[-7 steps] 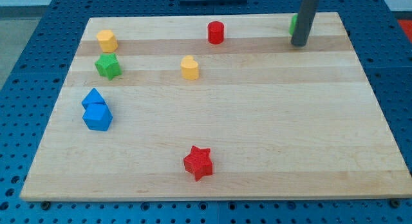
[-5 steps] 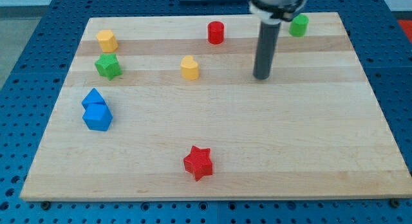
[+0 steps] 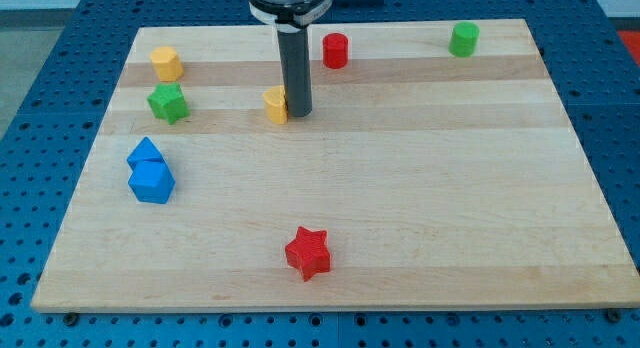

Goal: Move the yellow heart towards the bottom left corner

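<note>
Tip (image 3: 298,114) touching yellow heart (image 3: 275,105) on its right, upper centre | no pincer fitted, just a rod | push should angle down-left, passing below the blue blocks (image 3: 150,172)

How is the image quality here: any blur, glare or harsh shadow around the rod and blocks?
Camera view: even, soft lighting with no glare on the board; blocks cast only faint shadows. Edges look sharp, including my tip beside the yellow heart, which the rod partly hides. The red star is in focus too.
</note>
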{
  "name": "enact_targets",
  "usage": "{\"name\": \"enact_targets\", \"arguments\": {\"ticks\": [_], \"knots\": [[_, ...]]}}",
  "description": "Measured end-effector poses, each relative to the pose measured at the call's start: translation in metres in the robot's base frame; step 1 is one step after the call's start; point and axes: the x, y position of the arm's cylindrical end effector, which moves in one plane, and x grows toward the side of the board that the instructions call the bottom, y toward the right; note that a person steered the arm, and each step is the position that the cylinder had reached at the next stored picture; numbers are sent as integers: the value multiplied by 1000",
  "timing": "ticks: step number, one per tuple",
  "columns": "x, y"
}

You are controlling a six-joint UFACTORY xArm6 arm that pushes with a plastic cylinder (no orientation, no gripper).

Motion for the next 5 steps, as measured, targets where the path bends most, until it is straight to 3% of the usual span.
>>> {"name": "enact_targets", "arguments": {"ticks": [3, 5], "knots": [[-37, -19], [4, -26]]}}
